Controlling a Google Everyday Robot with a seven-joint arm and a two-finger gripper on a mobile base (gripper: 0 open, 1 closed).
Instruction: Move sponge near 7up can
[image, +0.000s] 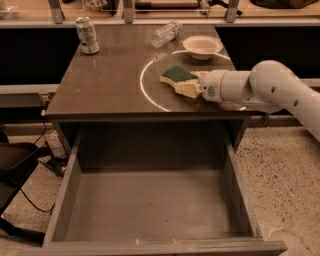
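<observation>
The sponge (177, 79), clenched at its right end by the gripper (196, 89), is at the right side of the table (100, 90), beyond the open drawer (145, 200). Farther back lie a white bowl (202, 46) and a bottle (166, 33); the 7up can (87, 35) stands far left.

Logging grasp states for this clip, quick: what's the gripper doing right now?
Gripper: closed on the sponge, over the right side of the table, well apart from the 7up can.
</observation>
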